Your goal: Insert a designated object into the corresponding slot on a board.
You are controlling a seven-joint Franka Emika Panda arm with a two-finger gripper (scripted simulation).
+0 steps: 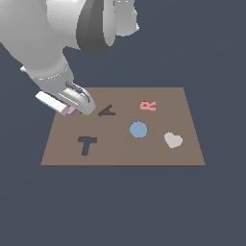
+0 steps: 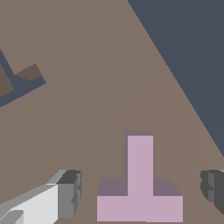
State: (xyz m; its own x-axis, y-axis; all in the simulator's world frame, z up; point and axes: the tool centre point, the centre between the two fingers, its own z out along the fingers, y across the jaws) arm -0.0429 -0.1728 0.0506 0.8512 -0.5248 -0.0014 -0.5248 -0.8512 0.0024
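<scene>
The designated object, a pale lilac T block (image 2: 140,192), lies flat on the brown board (image 1: 158,153) near its far corner on the exterior view's left. There it shows only as a small lilac patch (image 1: 71,111) under the hand. My gripper (image 2: 140,190) is open and low over it. One finger (image 2: 68,194) stands on each side of the T's crossbar, each with a gap to the block. The slot, a dark T-shaped recess (image 1: 86,144), sits nearer the board's front edge, apart from the gripper (image 1: 73,109).
A dark A-shaped recess (image 1: 107,111) lies just beside the gripper; part of it (image 2: 22,85) shows in the wrist view. A salmon R (image 1: 148,105), a blue disc (image 1: 138,129) and a grey heart (image 1: 173,140) lie on the board's other half.
</scene>
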